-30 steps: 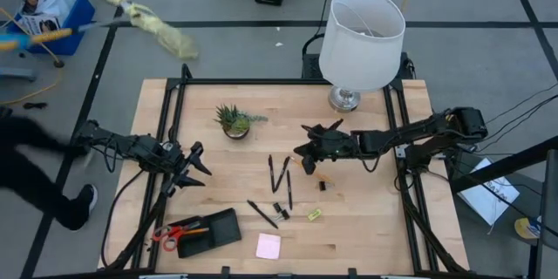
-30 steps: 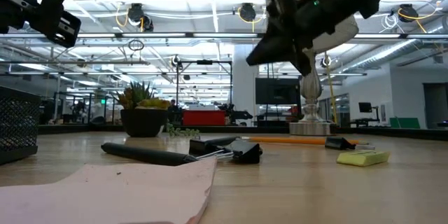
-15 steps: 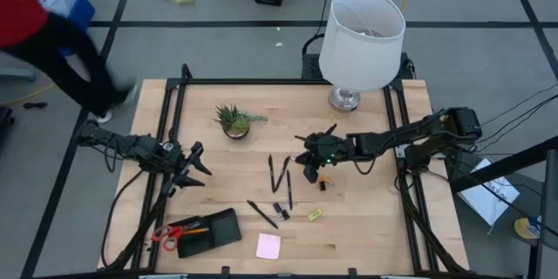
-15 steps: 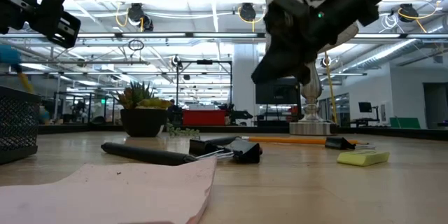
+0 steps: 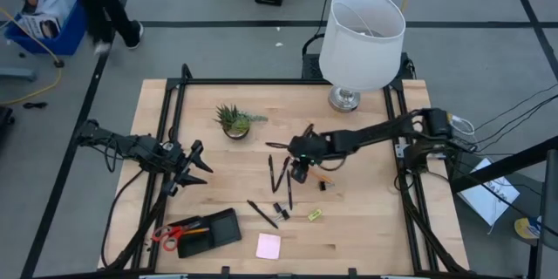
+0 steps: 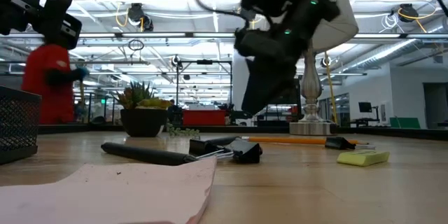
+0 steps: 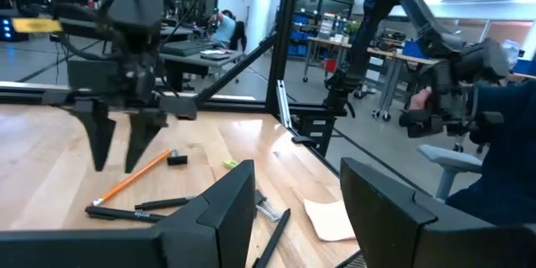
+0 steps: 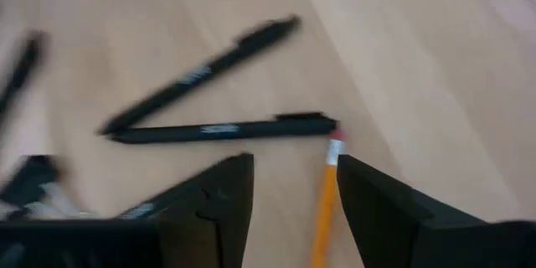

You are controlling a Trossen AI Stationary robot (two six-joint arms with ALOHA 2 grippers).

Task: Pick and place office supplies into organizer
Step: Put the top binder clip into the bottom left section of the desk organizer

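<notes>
Right arm lined up over an orange pencil while the left arm waited near the organizer

From left to right across the table: the black organizer (image 5: 209, 230), with red-handled scissors (image 5: 171, 232) already lying in it, sat at the near-left corner, and the left gripper (image 5: 193, 167) hung idle just beyond it, fingers spread and empty. At mid-table the right gripper (image 5: 299, 168) reached in low over two black pens (image 8: 219, 128) and the orange pencil (image 8: 323, 209), its fingers parted and holding nothing, the pencil lying between them in the wrist view. The step in hand appeared to be a pick of the pencil; the next move would likely call for lowering, closing on the thin shaft without nudging the pens, then carrying it across to the organizer.
</notes>
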